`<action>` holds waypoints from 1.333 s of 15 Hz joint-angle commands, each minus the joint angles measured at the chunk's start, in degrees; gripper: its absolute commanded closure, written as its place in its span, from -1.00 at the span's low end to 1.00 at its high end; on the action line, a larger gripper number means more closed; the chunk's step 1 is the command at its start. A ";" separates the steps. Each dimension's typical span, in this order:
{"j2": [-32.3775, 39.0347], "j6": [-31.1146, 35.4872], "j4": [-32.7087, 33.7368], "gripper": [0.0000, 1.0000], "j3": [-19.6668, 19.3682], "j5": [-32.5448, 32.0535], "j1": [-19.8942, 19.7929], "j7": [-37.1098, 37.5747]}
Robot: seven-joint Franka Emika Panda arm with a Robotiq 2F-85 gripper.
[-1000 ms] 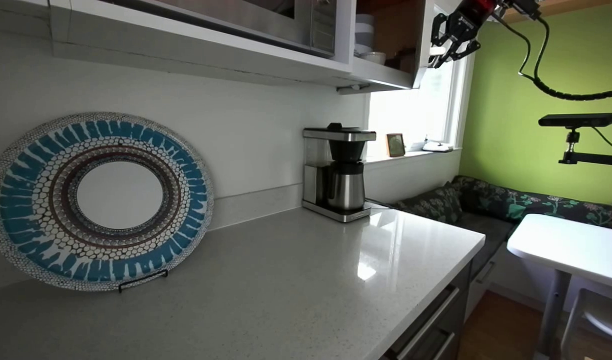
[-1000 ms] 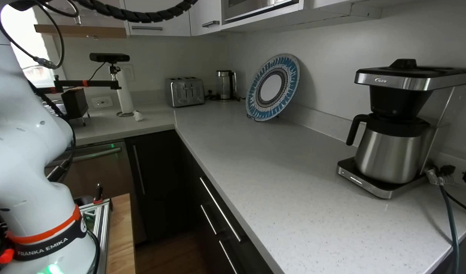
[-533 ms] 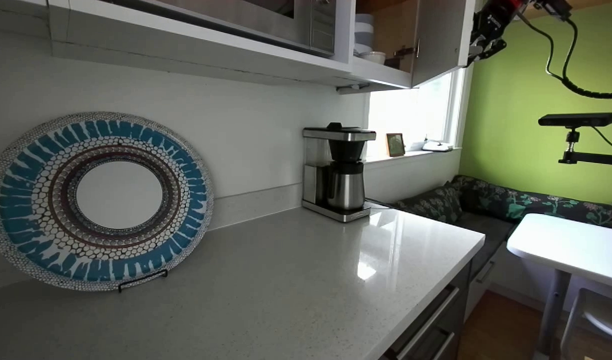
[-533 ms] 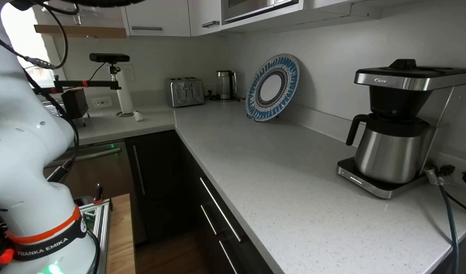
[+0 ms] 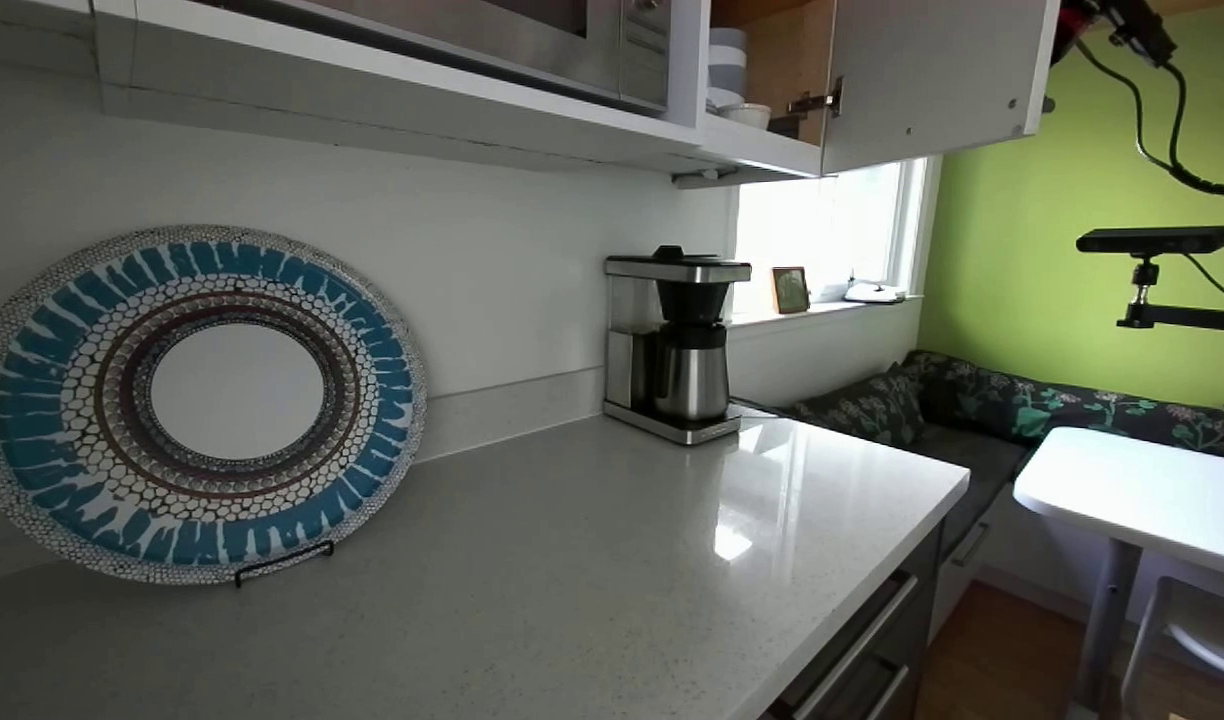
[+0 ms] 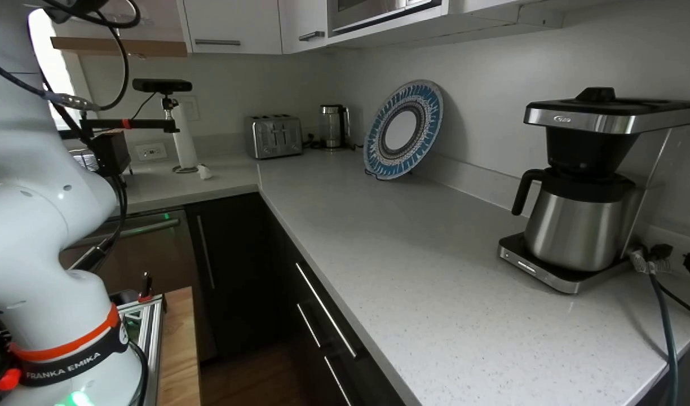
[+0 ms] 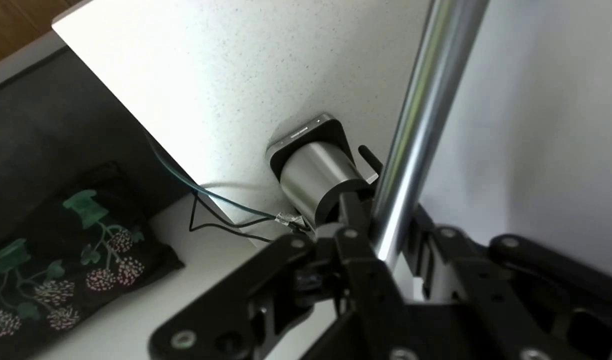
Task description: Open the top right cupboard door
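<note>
The top right cupboard door (image 5: 932,80) stands swung wide out from its cabinet in an exterior view, its inner face and hinge showing. In the wrist view the white door face (image 7: 551,125) fills the right side, and its silver bar handle (image 7: 418,125) runs down between the fingers. My gripper (image 7: 388,215) is shut on this handle, with a finger on each side of the bar. In the exterior view the gripper is hidden behind the door, with only part of the red and black wrist (image 5: 1072,30) showing past the door's edge.
The open cupboard (image 5: 772,60) holds stacked bowls (image 5: 728,70). Below are the counter (image 5: 572,540), a coffee maker (image 6: 582,225) and a patterned round plate (image 6: 373,135) on a stand. A camera on a bar (image 5: 1155,240) stands at the right. A dangling cable (image 5: 1179,130) hangs from the arm.
The door has swung outward from partly open to wide open, moving right in an exterior view. The gripper moved right with it and passed out of sight behind the door.
</note>
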 commanded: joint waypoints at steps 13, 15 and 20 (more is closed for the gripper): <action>9.58 -5.56 12.98 0.05 5.72 8.23 -11.32 -4.08; 10.17 -5.89 13.99 -0.20 6.76 9.76 -12.76 -3.90; 12.50 -8.51 17.47 -0.99 6.29 14.80 -14.38 -3.41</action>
